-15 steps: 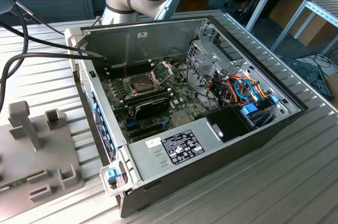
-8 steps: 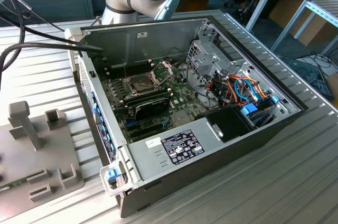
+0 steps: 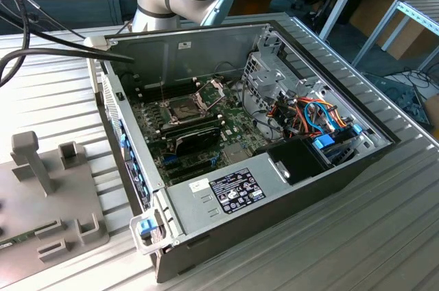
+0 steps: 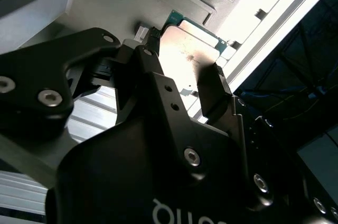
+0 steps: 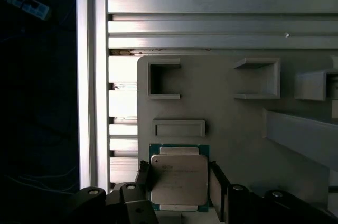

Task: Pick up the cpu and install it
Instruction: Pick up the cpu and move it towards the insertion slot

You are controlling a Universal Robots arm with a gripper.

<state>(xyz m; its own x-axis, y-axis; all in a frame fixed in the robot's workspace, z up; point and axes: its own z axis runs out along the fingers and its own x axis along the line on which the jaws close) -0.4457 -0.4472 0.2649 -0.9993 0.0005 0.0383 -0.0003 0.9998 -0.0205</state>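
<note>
Gripper (image 5: 180, 180) low over grey fixture (image 5: 237, 129). Fingers (image 5: 217, 184) apart, straddling cpu (image 5: 178, 174), close to its edges. Cpu flat on fixture.

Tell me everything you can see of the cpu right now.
The cpu is a thin, flat square chip: a dull silver-grey metal lid with stepped edges on a green board that shows as a narrow border. It appears to lie flat on the pale grey fixture plate, just beside a shallow rectangular recess, near the plate's edge. The gripper straddles it in both wrist views.
</note>
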